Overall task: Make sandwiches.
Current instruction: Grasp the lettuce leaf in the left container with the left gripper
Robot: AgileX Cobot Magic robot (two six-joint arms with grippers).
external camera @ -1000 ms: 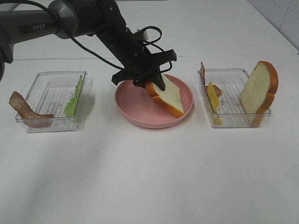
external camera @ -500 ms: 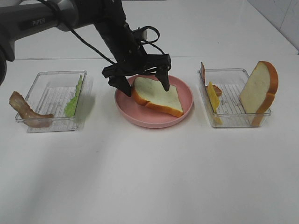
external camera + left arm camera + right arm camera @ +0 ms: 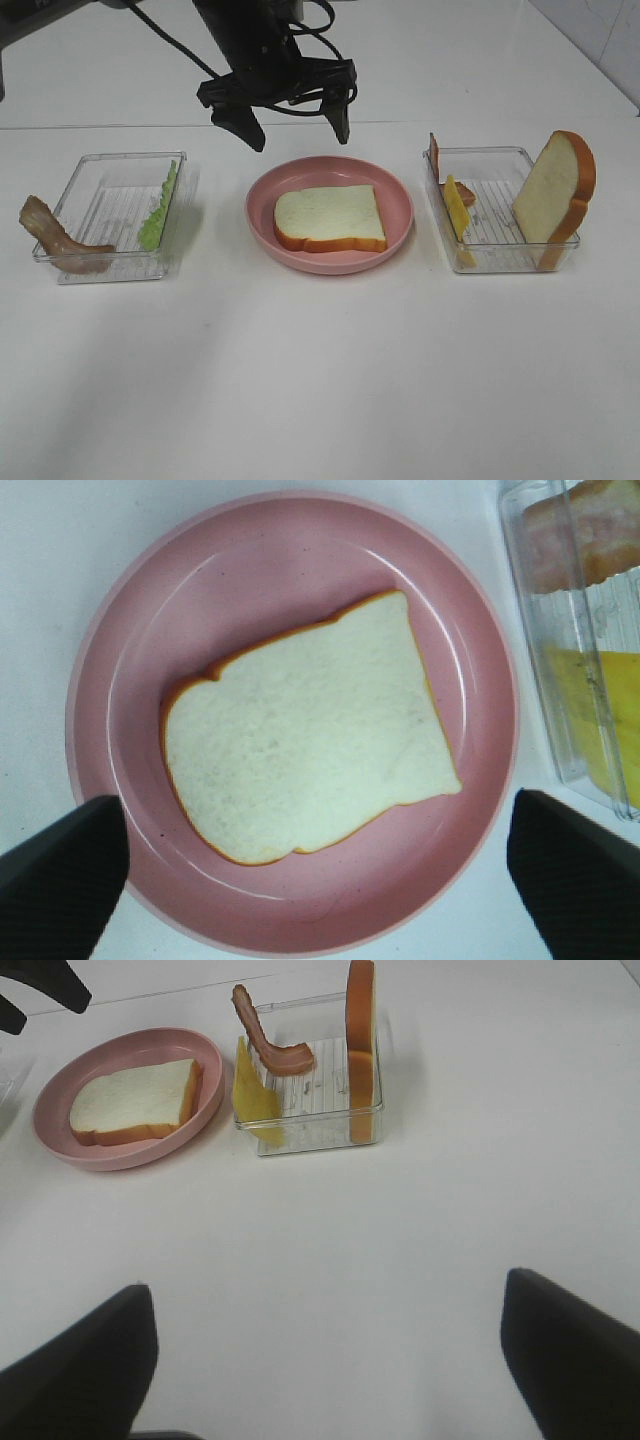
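Exterior high view: the camera sits high at the near side of the table and looks obliquely down across it, far enough off to take in the left tray, the pink plate and the right tray in one row. Left wrist view: the camera rides on the left gripper above the plate and faces straight down, so close that plate and bread slice nearly fill the frame. Right wrist view: the camera on the right gripper looks slantwise across the table from farther off. All three views share the plate, the slice and part of the right tray.
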